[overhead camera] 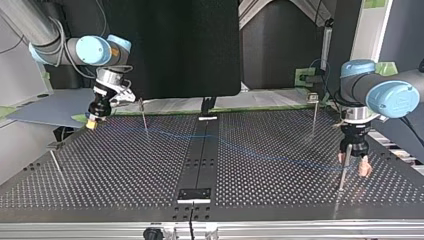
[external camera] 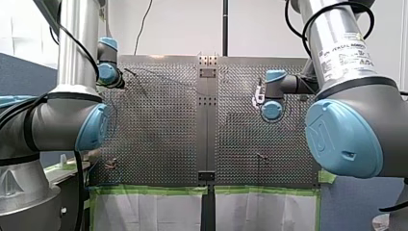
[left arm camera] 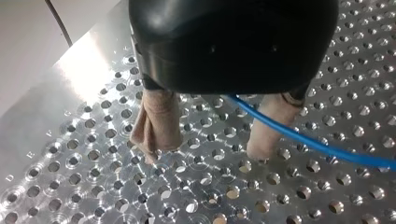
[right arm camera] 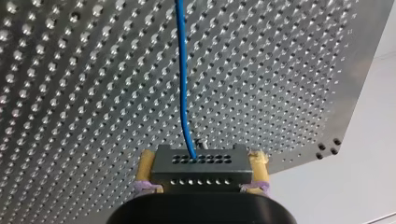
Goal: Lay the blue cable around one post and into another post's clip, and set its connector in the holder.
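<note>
Blue cable (right arm camera: 183,84) comes straight out of the dark connector (right arm camera: 201,173), a small block with rows of holes. My right tool (right arm camera: 201,158) holds the block clamped by its two sides between yellow pads (right arm camera: 146,164), above the perforated counter (right arm camera: 70,93). In the top view this tool hangs low over the counter's far part at the view's left. From there the cable shows as a faint blue line that runs across the plate toward the view's right. It passes close by the foot of an upright post (overhead camera: 143,117); I cannot tell on which side. The line reaches my left tool (overhead camera: 356,166), which stands over the counter at the view's right, just beside a second post (overhead camera: 342,172). In the left wrist view that tool's two beige-padded fingers (left arm camera: 159,126) are spread wide, with their tips down close to the counter. The cable comes through the gap between them, crosses one finger and trails off over the holes, pinched by nothing. A third post (overhead camera: 314,114) stands farther back at the top view's right, and a fourth post (overhead camera: 56,167) leans near the counter's edge at its left.
</note>
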